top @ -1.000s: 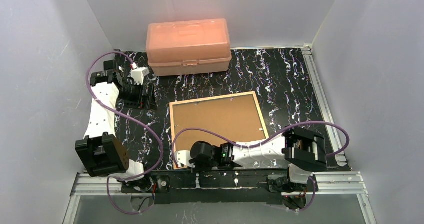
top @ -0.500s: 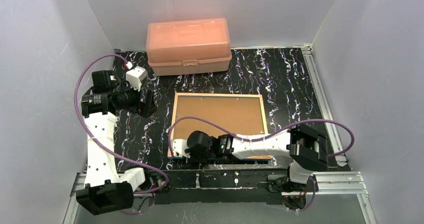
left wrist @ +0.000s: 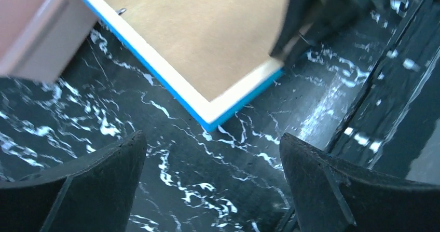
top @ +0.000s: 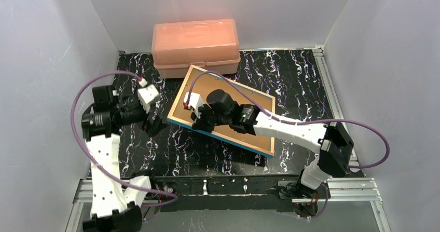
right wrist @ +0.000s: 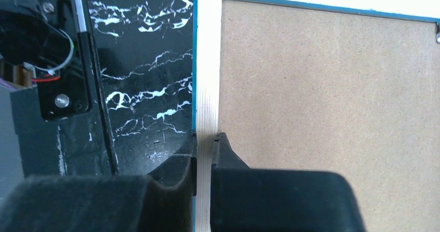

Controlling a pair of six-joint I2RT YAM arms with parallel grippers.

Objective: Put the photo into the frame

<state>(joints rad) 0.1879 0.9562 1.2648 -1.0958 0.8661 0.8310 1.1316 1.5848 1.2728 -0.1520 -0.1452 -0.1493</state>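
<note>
Pinching the frame's (right wrist: 207,60) pale wood rim, right claw (right wrist: 205,138) holds; left claw (left wrist: 210,144) gapes.

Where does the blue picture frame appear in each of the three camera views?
Top view: the frame sits in the centre, turned at an angle.
Left wrist: upper centre, one corner pointing down.
Right wrist: its rim runs top to bottom through the middle.
Shared landmark: the right gripper pinching that rim.
</note>
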